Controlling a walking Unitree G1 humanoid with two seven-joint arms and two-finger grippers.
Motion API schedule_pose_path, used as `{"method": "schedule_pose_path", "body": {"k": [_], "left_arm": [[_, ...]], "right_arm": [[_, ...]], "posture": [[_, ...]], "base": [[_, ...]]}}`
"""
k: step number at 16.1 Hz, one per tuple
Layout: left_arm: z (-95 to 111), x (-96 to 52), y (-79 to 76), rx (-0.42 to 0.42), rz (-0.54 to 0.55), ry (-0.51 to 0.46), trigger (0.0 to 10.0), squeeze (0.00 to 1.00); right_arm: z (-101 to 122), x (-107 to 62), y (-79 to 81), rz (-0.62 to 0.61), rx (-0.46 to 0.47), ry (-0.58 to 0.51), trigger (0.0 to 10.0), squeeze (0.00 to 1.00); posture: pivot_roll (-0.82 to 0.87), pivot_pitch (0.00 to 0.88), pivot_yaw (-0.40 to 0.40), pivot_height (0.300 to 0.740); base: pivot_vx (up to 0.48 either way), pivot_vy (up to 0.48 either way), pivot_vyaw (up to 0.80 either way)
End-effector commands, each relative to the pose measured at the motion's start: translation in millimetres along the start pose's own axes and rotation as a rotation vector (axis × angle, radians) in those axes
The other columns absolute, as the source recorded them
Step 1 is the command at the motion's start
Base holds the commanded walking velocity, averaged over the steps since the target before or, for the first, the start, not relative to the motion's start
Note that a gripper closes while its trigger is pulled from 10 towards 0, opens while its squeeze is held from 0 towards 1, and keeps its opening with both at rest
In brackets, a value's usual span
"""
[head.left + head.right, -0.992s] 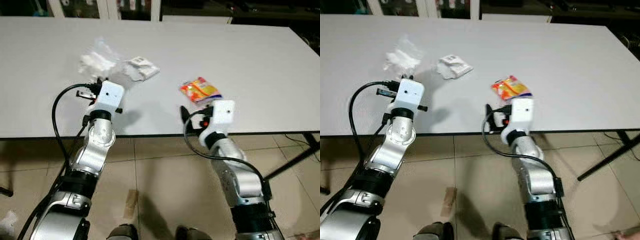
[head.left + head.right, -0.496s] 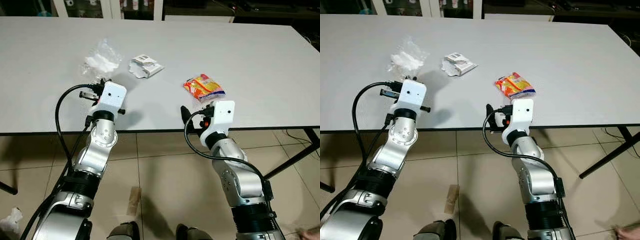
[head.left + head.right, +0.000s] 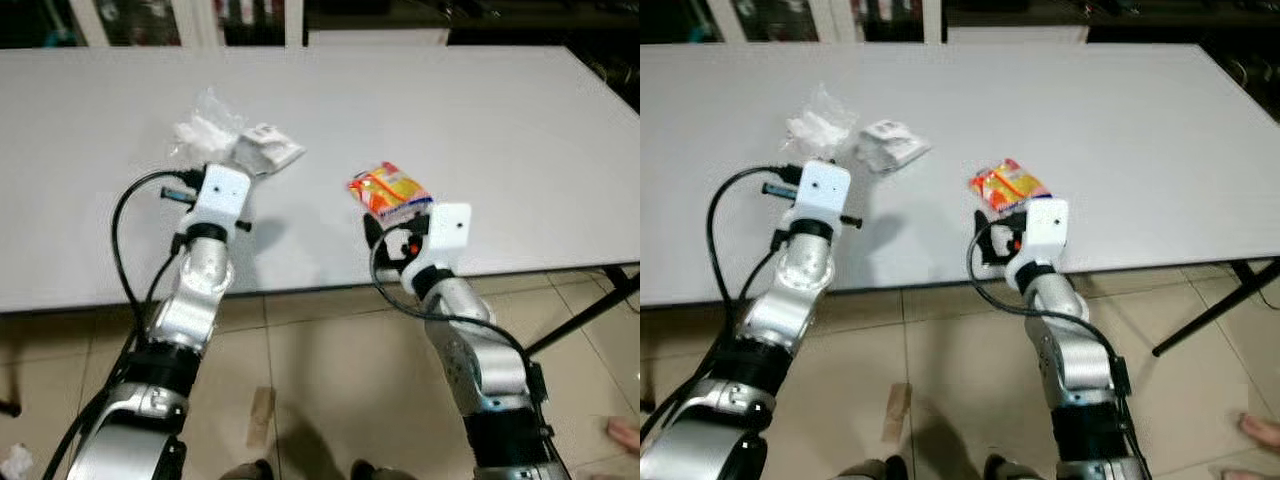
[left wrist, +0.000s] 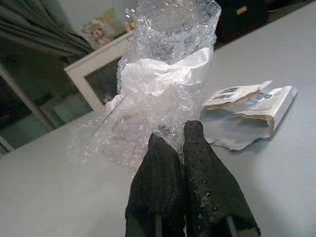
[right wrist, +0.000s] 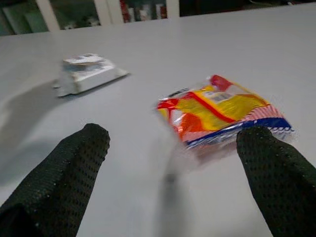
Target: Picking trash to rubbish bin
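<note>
1. Left gripper (image 4: pixel 185 148), fingers pressed together, holds the bubble-wrap bag (image 4: pixel 163 84) above the counter (image 3: pixel 500 120).
2. Right gripper (image 5: pixel 173 148) is spread wide; the snack packet (image 5: pixel 222 113) lies at its 1 o'clock.
3. The crumpled paper (image 3: pixel 265 150) sits beside the bag.

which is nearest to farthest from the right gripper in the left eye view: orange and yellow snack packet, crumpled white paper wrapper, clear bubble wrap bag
1. Orange and yellow snack packet, just ahead of the right gripper.
2. Crumpled white paper wrapper, farther back toward the robot's left.
3. Clear bubble wrap bag, farthest left, by the left gripper.
</note>
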State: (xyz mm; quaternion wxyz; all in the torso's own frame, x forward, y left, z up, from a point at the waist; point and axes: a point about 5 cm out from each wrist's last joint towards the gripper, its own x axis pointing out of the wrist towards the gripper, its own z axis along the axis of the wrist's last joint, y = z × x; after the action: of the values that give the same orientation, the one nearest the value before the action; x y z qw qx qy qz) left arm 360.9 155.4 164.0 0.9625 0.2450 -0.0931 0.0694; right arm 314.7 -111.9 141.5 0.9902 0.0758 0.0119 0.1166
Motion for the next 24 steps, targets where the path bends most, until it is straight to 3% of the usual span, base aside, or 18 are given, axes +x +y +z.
{"method": "schedule_pose_path", "body": {"k": [1, 4, 20, 24], "left_arm": [[0, 1.4, 4.2, 0.003, -0.006, 0.004, 10.0, 0.00], [0, 1.3, 4.7, 0.009, -0.007, 0.005, 10.0, 0.00], [9, 3.3, 7.7, -0.017, -0.006, -0.040, 10.0, 0.00], [9, 6.7, 14.0, -0.003, -0.005, -0.045, 10.0, 0.00]], "right_arm": [[-1, 0.1, -1.6, -0.008, 0.000, 0.010, 10.0, 0.00], [-1, 0.5, -2.0, -0.007, 0.000, 0.010, 10.0, 0.00], [1, -0.3, -3.6, -0.011, -0.004, 0.011, 10.0, 0.00], [-10, -0.2, -14.6, -0.071, -0.039, 0.081, 10.0, 0.00]], "posture": [[-0.07, 0.131, -0.032, 0.740], [-0.07, 0.134, -0.035, 0.740], [-0.07, 0.147, -0.040, 0.740], [-0.07, 0.150, -0.041, 0.740]], "base": [[0.480, 0.000, 0.00], [0.454, 0.000, 0.00], [0.000, 0.000, 0.00], [0.000, 0.000, 0.00]]}}
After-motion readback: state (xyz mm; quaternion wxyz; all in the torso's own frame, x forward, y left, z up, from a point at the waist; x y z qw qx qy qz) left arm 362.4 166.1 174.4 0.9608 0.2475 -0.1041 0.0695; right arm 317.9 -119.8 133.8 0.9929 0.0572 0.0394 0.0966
